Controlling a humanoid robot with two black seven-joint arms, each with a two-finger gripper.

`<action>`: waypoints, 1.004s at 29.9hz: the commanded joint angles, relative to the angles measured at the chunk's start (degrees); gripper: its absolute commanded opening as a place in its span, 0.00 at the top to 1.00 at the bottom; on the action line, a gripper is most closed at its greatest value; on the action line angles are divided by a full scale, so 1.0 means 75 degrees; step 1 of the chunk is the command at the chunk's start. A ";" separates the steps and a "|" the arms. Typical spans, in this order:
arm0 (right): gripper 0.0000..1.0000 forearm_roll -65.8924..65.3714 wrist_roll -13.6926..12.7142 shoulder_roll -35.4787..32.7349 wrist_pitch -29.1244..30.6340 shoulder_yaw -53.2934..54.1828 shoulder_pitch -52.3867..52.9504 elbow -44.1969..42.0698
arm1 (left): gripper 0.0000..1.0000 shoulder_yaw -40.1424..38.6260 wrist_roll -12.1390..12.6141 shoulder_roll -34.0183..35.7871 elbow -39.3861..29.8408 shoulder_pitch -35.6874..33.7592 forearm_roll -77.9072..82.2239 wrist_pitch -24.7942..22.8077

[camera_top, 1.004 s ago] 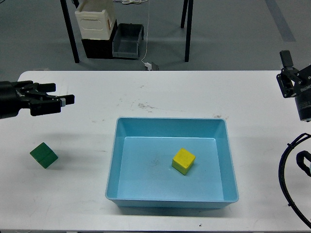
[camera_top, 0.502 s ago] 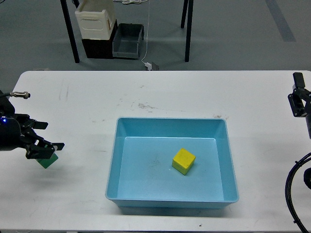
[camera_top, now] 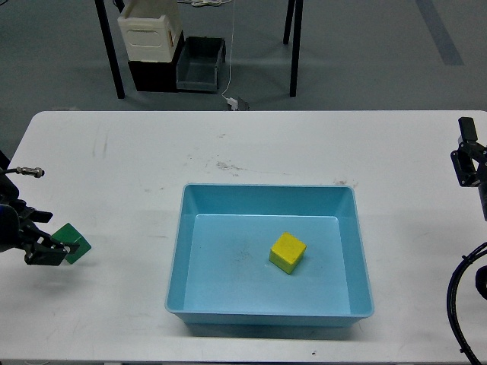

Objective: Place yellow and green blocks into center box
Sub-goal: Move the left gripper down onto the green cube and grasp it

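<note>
Since half a second ago the left gripper (camera_top: 52,249) has slid further toward the left edge, and more of the green block (camera_top: 74,242) now shows. That block sits tilted on the white table (camera_top: 304,144), its left side between the gripper's dark fingers; whether they clamp it I cannot tell. Further in, the yellow block (camera_top: 288,252) rests inside the blue box (camera_top: 176,251). At the far right edge, the right gripper (camera_top: 470,148) points upward, its opening unreadable.

The left end effector (camera_top: 47,247) is covering the near-left part of the green block (camera_top: 73,242), its grip unclear. The frame edge is cutting off the right end effector (camera_top: 472,156), hiding all but one finger.
</note>
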 commanded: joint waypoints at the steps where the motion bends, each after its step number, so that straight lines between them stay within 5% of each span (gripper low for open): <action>1: 0.00 -0.0001 0.0008 0.0000 -0.0009 0.0011 -0.0054 0.0008 | 0.01 0.0012 -0.0001 -0.0089 0.0089 0.0000 0.0020 0.0000; 18: 0.00 -0.0001 0.0008 0.0000 -0.0021 0.0011 -0.0148 -0.0003 | 0.03 0.0282 -0.0001 -0.0651 0.0687 0.0000 -0.0015 0.0129; 21: 0.00 -0.0001 0.0008 0.0000 -0.0021 0.0011 -0.0148 -0.0015 | 0.10 0.0282 -0.0001 -0.0734 0.0816 0.0000 -0.0004 0.0153; 30: 0.00 -0.0001 0.0008 0.0000 -0.0033 0.0011 -0.0195 -0.0015 | 0.52 0.0305 -0.0001 -0.0886 0.1109 0.0011 0.0254 0.0164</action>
